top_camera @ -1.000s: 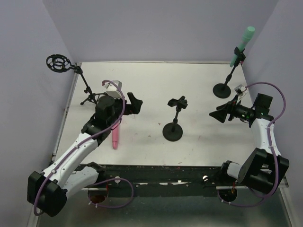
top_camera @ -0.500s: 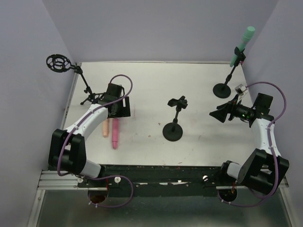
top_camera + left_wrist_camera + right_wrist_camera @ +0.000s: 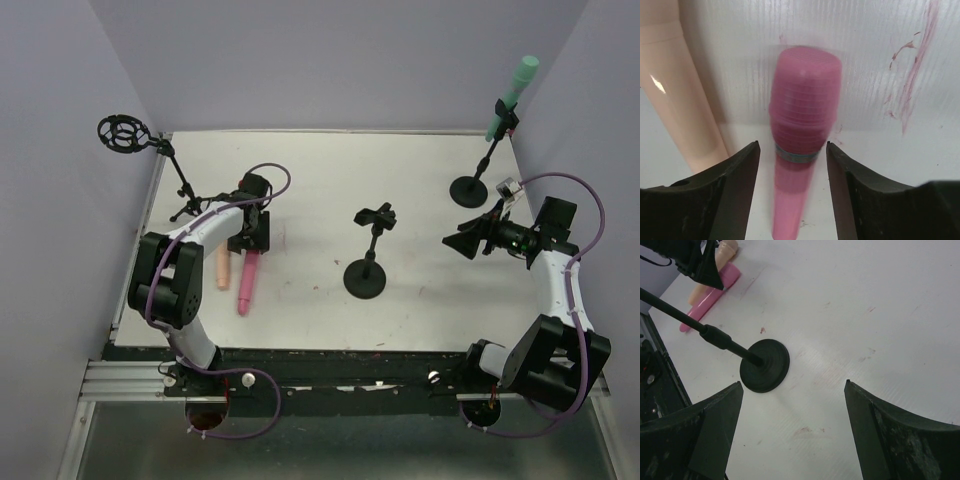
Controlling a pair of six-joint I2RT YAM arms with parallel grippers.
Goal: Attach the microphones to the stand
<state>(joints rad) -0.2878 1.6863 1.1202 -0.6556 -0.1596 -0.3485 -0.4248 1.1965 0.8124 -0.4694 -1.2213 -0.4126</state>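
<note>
Right now your left gripper hangs with its fingers apart, straddling the pink microphone, which lies flat on the table. The peach microphone lies just beside it. Your right gripper is spread wide above the table near the middle stand. The green microphone sits clipped in the far-right stand.

Overhead: looks down from high behind the near edge over the whole desk. Left wrist: stares close at the pink microphone, seen overhead too. Right wrist: looks from farther off across the desk, sharing the middle stand with overhead.

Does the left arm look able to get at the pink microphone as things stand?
Probably yes: the left gripper sits open directly over the pink microphone, nothing between them; the peach microphone lies just aside.
</note>
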